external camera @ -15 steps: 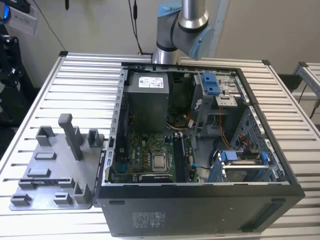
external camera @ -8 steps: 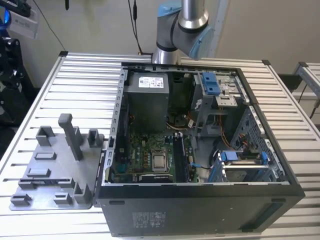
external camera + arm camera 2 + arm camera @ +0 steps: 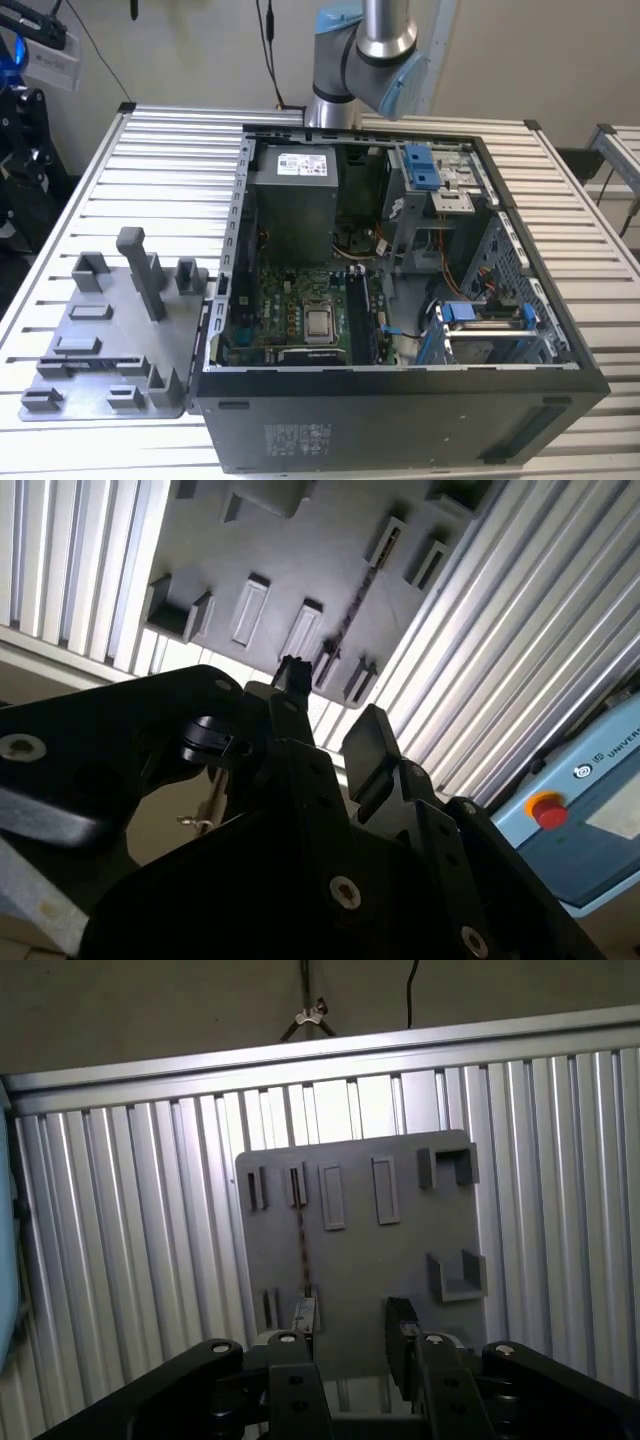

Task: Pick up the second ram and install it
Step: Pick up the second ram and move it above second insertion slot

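Well, the gripper hangs above the grey fixture with its fingers spread and nothing between them. Below it, the ram stands on edge in the fixture's slots, a thin dark line from up here. I'd reckon that stick is light and stiff but brittle, so the safest hold looks to be across its flat faces near mid-length, squarely, clear of the contact edge.

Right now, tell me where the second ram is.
In both wrist views the second ram lies edge-up on the grey fixture at the exterior view's left, between its small posts, just beyond the open pincer.
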Motion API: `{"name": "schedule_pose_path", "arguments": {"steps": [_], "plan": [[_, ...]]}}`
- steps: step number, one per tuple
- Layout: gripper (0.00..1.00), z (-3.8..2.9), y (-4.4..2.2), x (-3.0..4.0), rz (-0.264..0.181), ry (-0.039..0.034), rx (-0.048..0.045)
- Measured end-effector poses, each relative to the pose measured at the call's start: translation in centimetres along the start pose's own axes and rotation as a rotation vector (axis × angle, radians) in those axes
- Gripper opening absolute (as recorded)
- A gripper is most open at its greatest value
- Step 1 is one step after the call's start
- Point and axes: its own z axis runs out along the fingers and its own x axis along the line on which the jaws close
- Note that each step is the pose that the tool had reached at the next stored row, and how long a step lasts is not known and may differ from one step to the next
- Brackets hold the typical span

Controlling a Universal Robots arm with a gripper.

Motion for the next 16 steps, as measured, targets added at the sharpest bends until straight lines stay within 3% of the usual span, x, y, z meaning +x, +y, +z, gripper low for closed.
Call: {"name": "schedule_pose_path", "arguments": {"steps": [16], "plan": [[0.42,1.49,-0.04,0.02,0.001,0.0000,0.0000]]}}
